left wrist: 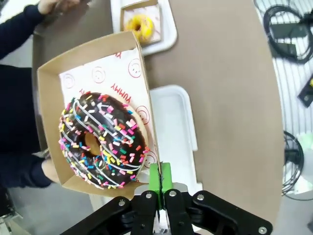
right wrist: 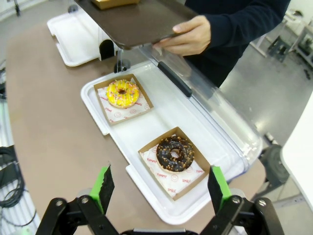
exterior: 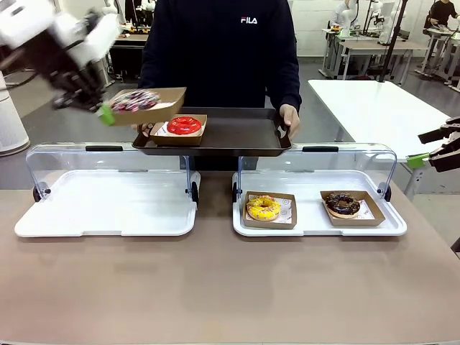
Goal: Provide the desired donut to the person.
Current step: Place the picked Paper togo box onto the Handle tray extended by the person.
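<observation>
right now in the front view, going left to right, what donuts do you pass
sprinkled chocolate donut in the box held by the left gripper → red donut on the person's tray → yellow donut → chocolate donut

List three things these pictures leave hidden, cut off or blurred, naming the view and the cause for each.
1. Front view: the left gripper is smeared by motion blur, so its grip on the sprinkle donut's box is unclear there.
2. Front view: the right gripper is cut off by the picture's right edge.
3. Left wrist view: the box hides most of the person's hand.
</observation>
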Tool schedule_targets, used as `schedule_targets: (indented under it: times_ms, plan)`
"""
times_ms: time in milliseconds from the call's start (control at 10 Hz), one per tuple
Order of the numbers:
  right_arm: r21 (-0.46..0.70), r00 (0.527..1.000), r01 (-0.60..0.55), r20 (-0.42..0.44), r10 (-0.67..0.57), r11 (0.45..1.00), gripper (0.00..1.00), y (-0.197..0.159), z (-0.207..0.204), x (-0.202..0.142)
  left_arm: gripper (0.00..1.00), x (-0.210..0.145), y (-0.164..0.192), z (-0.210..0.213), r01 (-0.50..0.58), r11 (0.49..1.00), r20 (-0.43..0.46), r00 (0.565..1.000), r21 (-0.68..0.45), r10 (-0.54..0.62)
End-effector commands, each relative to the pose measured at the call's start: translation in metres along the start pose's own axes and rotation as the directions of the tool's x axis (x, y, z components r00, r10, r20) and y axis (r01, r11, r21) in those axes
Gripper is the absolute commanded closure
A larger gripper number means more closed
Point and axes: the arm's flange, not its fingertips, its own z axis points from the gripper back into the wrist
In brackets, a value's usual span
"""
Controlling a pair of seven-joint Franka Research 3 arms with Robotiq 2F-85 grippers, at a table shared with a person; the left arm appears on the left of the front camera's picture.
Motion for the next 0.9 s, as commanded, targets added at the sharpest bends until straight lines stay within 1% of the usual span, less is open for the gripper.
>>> schedule_targets:
  times_ms: [0,100,300,400,500,600,700,800]
  plan:
    - [0.009,1.000,-0.001,0.020,0.001,1.000,0.00,0.000,-0.003,-0.002,0.99,0.036,0.048,-0.013,-0.086,0.996,-0.043,0.995,-0.015,0.086]
    - [0.009,1.000,-0.001,0.020,0.001,1.000,0.00,0.000,-0.003,-0.002,0.99,0.062,0.063,-0.032,-0.099,0.995,-0.040,0.994,-0.001,0.099]
    - [0.009,1.000,-0.001,0.020,0.001,1.000,0.00,0.000,-0.003,-0.002,0.99,0.107,0.079,-0.078,-0.086,0.996,-0.072,0.994,-0.008,0.085]
    - [0.009,1.000,-0.001,0.020,0.001,1.000,0.00,0.000,-0.003,-0.002,0.99,0.125,0.083,-0.102,-0.091,0.995,-0.093,0.991,0.032,0.093]
    - [0.009,1.000,-0.001,0.020,0.001,1.000,0.00,0.000,-0.003,-0.002,0.99,0.138,0.087,-0.119,-0.084,0.994,-0.094,0.991,0.071,0.091]
    - [0.009,1.000,-0.001,0.020,0.001,1.000,0.00,0.000,-0.003,-0.002,0.99,0.151,0.089,-0.135,-0.049,0.995,-0.107,0.993,0.089,0.058]
    - [0.009,1.000,-0.001,0.020,0.001,1.000,0.00,0.000,-0.003,-0.002,0.99,0.158,0.093,-0.151,-0.005,0.995,-0.135,0.991,0.095,0.018]
    - [0.009,1.000,-0.001,0.020,0.001,1.000,0.00,0.000,-0.003,-0.002,0.99,0.160,0.098,-0.164,0.023,0.995,-0.135,0.991,0.100,-0.009]
